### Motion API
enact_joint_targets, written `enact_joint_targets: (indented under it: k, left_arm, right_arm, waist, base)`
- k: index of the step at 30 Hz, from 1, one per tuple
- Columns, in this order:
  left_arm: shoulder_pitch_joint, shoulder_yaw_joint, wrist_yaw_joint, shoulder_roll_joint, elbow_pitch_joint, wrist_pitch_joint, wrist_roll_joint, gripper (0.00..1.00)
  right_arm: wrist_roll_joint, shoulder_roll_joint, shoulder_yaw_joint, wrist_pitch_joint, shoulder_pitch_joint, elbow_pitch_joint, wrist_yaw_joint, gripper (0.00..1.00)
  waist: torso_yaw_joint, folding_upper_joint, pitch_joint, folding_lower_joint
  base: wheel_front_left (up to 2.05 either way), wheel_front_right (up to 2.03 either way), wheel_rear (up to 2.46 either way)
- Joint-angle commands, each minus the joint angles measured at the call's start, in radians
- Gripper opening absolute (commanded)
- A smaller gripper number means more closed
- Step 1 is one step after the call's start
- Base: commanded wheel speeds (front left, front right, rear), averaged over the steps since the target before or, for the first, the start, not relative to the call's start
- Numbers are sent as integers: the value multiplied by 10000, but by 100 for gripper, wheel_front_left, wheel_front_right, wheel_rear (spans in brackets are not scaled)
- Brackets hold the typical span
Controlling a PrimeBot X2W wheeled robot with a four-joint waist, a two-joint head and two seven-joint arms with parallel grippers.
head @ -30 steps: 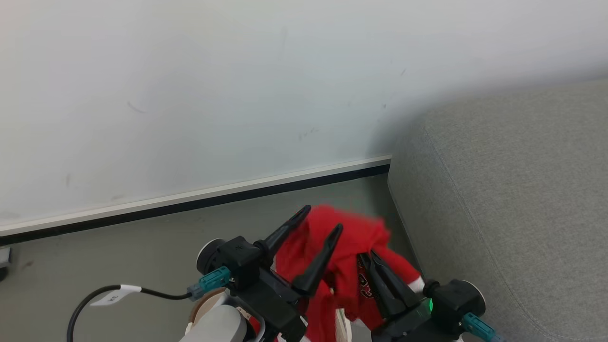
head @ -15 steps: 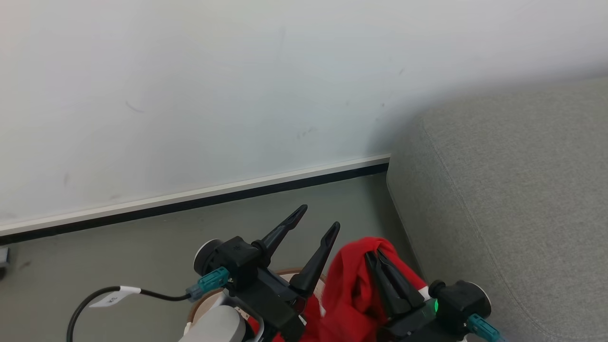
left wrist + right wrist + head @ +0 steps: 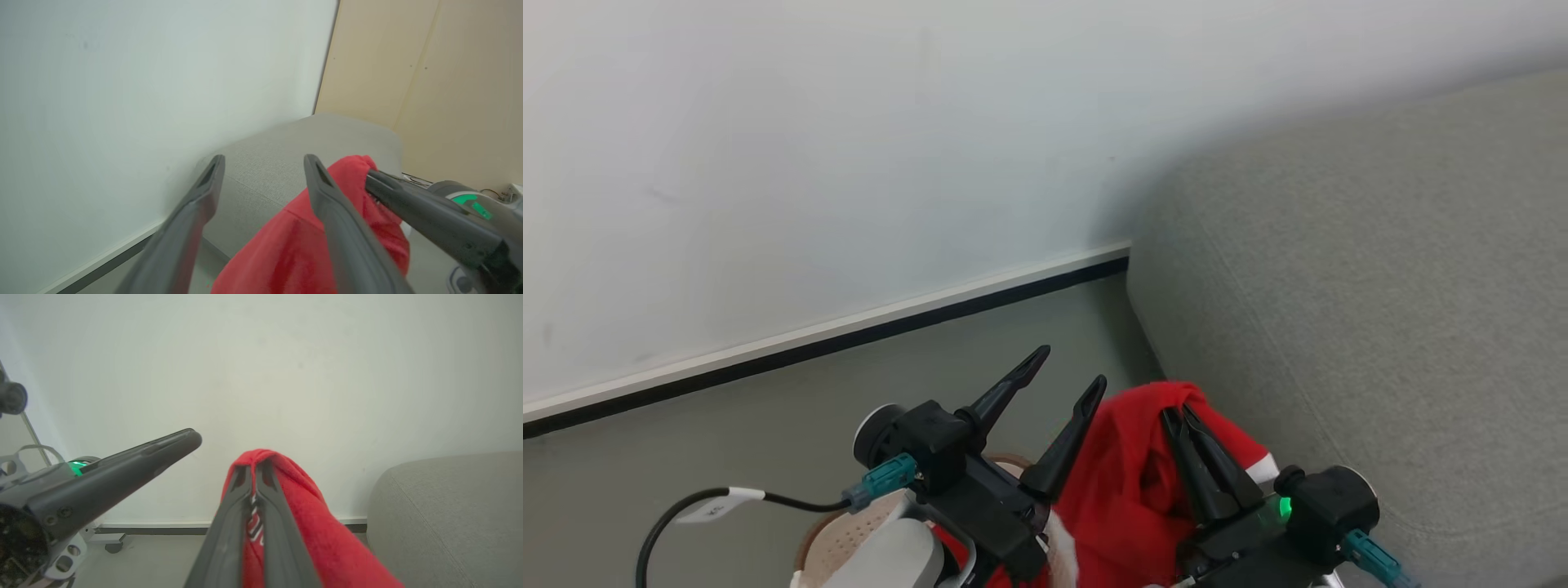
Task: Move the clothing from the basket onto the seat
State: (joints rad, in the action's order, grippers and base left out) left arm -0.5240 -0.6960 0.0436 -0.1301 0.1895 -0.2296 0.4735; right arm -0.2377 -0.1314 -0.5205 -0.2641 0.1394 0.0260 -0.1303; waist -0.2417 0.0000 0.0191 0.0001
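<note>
The right gripper point(image 3: 1178, 413) is clamped tight, its two dark fingers pressed together on a fold of the red clothing point(image 3: 1127, 490). The cloth drapes over the fingertips and hangs down below them (a bit of white trim shows at its right edge, and in the right wrist view a dark-and-white print peeks between the fingers). The left gripper point(image 3: 1070, 367) stands spread wide with nothing between its fingers. The finger nearer the right gripper lies just beside the hanging cloth; whether it touches, I cannot tell. The held garment is in the air, near the rounded corner of the grey seat point(image 3: 1380, 286) but not lying on it. Under the left arm, the perforated cream basket point(image 3: 845, 535) with its brown rim shows at the bottom edge.
</note>
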Motion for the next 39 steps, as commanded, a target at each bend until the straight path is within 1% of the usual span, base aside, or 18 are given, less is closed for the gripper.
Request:
enact_joint_targets:
  k: [1,13,21,35,39]
  left_arm:
    - [-152,-34,18,-63,-14,14,15,100]
    - [-465,-168,24,-210,-6,213,-84,100]
    - [-644,-262,1,-332,8,369,-161,100]
    - [-1103,-684,301,-179,267,529,-161,100]
    - [-1302,-794,299,-246,260,698,-234,100]
  right_arm:
    - [27,27,27,-3,136,-52,-8,0]
    - [87,257,300,-4,160,-440,-8,0]
    - [99,444,386,-4,208,-611,-8,0]
    - [331,678,1172,-4,13,-1211,-8,0]
    - [453,735,1705,-4,350,-1527,-8,0]
  waist:
    - [-470,0,268,-1]
    - [-2114,0,854,-1]
    - [-2990,0,1038,-1]
    - [-3183,0,1691,-1]
    - [-3220,0,2124,-1]
  base:
    - [0,0,0]
    - [0,0,0]
    - [0,0,0]
    - [0,0,0]
    - [0,0,0]
